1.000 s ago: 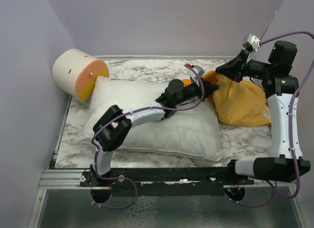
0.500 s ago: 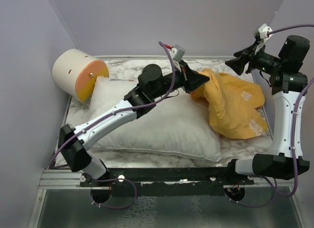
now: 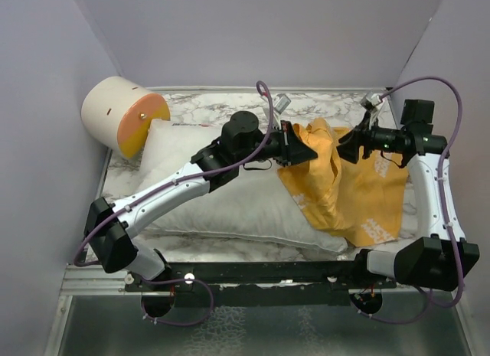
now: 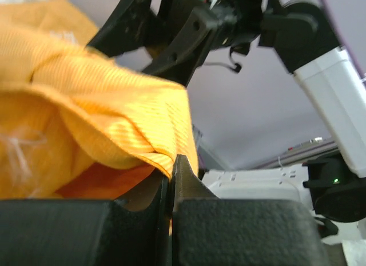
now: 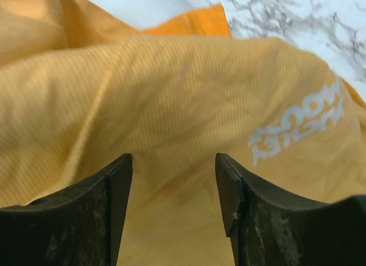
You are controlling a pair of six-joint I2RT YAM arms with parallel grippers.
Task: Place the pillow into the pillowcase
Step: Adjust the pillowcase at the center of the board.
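Marble tabletop (image 3: pixel 222 105) between lilac walls (image 3: pixel 268 34): you see the pillow (image 3: pixel 230 203) lying left, the pillowcase (image 3: pixel 344 191) draped over its right end. Left wrist: your left gripper (image 4: pixel 171 166) pinches a pillowcase fold. Right wrist: right gripper (image 5: pixel 174 174) gapes above the fabric.

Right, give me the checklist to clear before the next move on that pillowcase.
1. Left claw gripping the pillowcase: ok, shut on a fold of its edge.
2. Right claw free to regrasp: ok, jaws apart over the fabric, holding nothing.
3. Pillowcase opening located: cannot tell, the cloth is bunched and draped.
4. Pillow inside: not ok, it lies outside, the case draped over its right end.
5. Cylinder out of the way: ok, far left corner, away from both claws.
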